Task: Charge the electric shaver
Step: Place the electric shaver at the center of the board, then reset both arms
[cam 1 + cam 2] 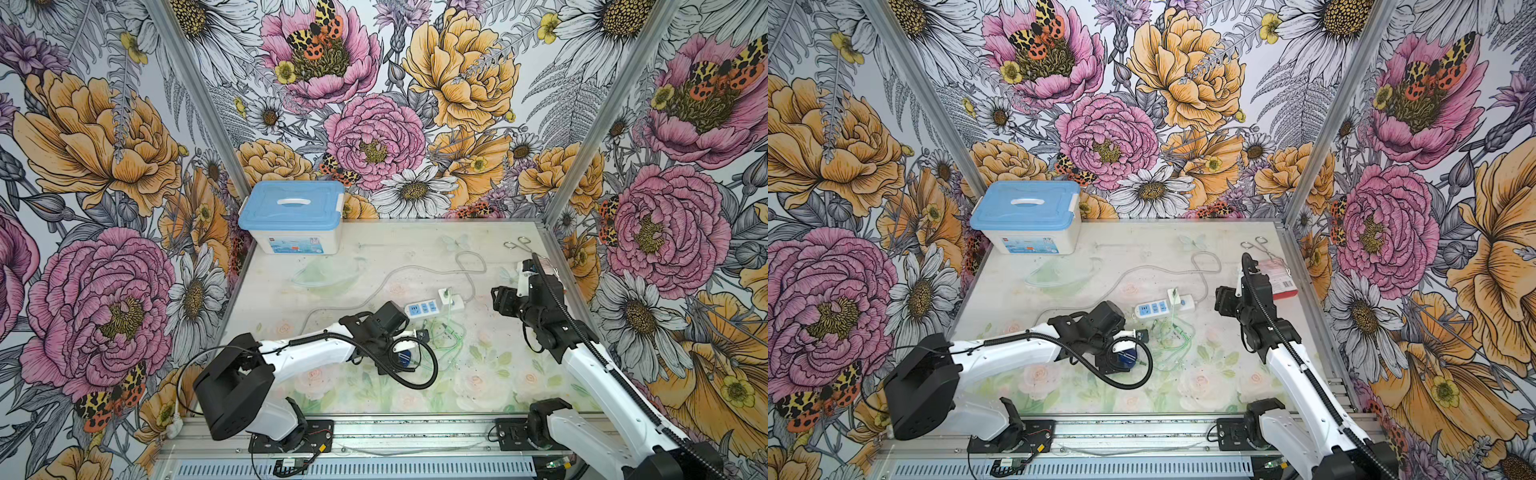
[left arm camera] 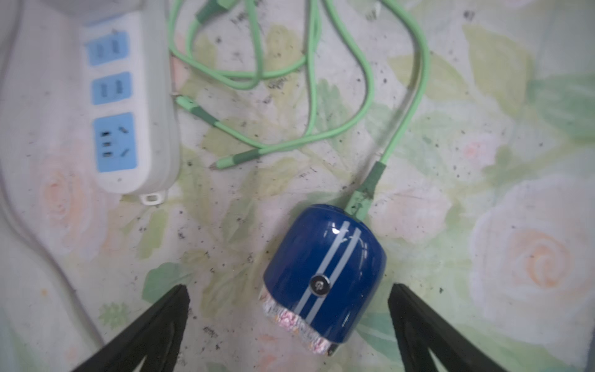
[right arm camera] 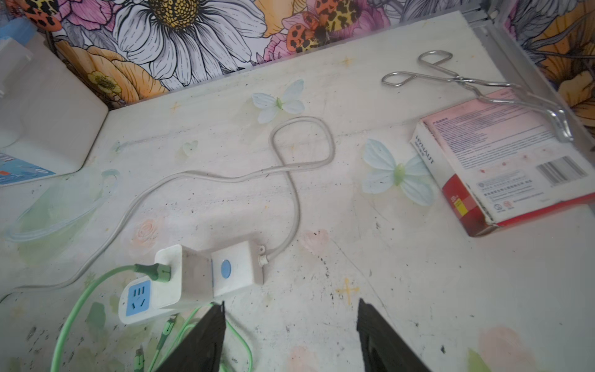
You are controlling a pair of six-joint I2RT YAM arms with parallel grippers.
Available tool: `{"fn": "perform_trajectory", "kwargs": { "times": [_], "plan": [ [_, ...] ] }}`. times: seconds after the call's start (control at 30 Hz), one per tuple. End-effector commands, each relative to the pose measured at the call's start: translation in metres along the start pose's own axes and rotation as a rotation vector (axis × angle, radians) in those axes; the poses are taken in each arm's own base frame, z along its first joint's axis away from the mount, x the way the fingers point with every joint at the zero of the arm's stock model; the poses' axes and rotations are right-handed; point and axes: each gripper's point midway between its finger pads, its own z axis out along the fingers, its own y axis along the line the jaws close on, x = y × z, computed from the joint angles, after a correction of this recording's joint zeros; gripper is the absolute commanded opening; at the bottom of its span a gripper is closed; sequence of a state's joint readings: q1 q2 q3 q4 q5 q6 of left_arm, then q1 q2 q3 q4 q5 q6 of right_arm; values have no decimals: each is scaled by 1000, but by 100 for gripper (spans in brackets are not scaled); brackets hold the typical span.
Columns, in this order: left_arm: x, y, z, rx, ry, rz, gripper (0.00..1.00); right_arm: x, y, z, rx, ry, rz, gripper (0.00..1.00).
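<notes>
Green cable (image 2: 367, 190) sits in your electric shaver (image 2: 323, 280) near the power strip (image 2: 128, 106); left tool (image 2: 288, 286), right tool (image 3: 291, 301) both open, empty. Charging looks done.

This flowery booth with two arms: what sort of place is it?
Likely a robot test cell: arms bolted to a metal rail, printed panels walling a small table, staged props like a power strip.

A blue-lidded white storage box (image 1: 295, 216) stands in the table's (image 1: 415, 241) far left corner. Near it is a pale greenish design printed on the table top. At the far right, steel scissor tongs (image 3: 467, 77) rest their tips on a pink-and-red carton (image 3: 502, 161).
</notes>
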State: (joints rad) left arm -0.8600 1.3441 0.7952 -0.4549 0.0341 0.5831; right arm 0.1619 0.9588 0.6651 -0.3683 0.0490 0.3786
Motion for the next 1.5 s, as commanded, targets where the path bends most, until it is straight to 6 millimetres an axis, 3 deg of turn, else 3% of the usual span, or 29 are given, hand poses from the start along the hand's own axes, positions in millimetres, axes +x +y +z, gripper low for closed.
{"fn": "perform_trajectory", "kwargs": {
  "times": [0.0, 0.07, 0.13, 0.23, 0.3, 0.37, 0.47, 0.67, 0.77, 0.9, 1.03, 1.17, 1.47],
  "plan": [
    [-35, 46, -44, -131, -276, -268, 99, -11, -38, 2, 213, -73, -24, 72],
    [-41, 78, -76, -250, -450, -414, 99, -17, -54, -2, 305, -118, -37, 82],
    [-25, 119, -110, -445, -607, -601, 99, -22, -68, -3, 387, -173, -39, 98],
    [41, 173, -152, -780, -729, -908, 99, -24, -79, 7, 430, -252, 0, 100],
    [89, 192, -170, -984, -712, -1042, 99, -28, -84, 13, 457, -287, 18, 100],
    [124, 201, -181, -1165, -650, -1107, 99, -38, -86, 13, 481, -358, -4, 100],
    [155, 210, -179, -1315, -518, -1086, 99, -46, -86, 14, 476, -472, -51, 100],
    [186, 222, -134, -1305, -451, -1029, 99, -36, -98, 34, 542, -505, -121, 100],
    [179, 231, -117, -1263, -458, -937, 99, -42, -97, 40, 521, -537, -116, 100],
    [203, 244, -100, -1158, -454, -1038, 99, -40, -92, 65, 455, -503, -127, 100],
    [203, 244, -84, -1060, -517, -1020, 99, -42, -83, 81, 402, -439, -160, 100],
    [212, 251, -85, -1066, -478, -1079, 99, -41, -87, 80, 396, -444, -146, 100],
    [209, 252, -85, -1057, -498, -1063, 99, -41, -88, 83, 387, -433, -146, 100]
  ]
}}
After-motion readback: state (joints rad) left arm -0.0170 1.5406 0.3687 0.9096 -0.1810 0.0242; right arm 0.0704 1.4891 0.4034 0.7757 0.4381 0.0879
